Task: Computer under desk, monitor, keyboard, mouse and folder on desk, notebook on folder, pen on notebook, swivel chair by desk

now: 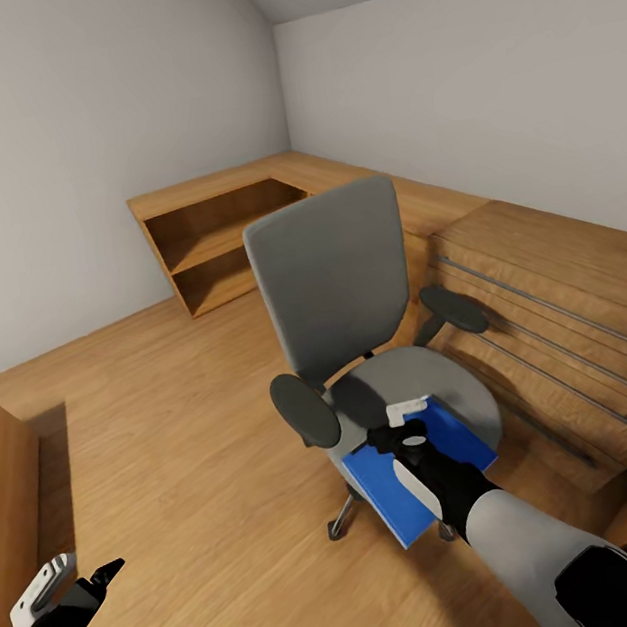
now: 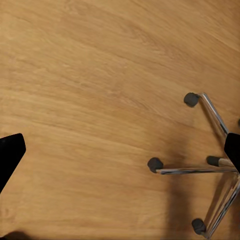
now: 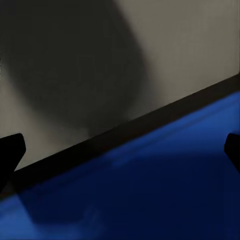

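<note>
Reaching down over the swivel chair (image 1: 339,279), the right gripper (image 1: 405,431) hangs just above the blue folder (image 1: 382,490), which lies flat on the grey seat with one corner jutting past the seat's front edge. In the right wrist view the two black fingertips (image 3: 11,150) sit wide apart at either side, with the folder's surface (image 3: 150,190) and the seat between them; nothing is held yet. The step in hand looks like picking the folder up. Because it is thin and lies flush on the cushion, a straight descent onto its middle would probably only press it down. A better approach is to move toward the overhanging corner, turn the wrist so one finger goes beneath the edge and one above, then close and lift level. The left gripper (image 1: 79,589) hangs low over the wood floor (image 2: 90,90) beside the chair's chrome base (image 2: 210,167), its fingers spread and empty.
</note>
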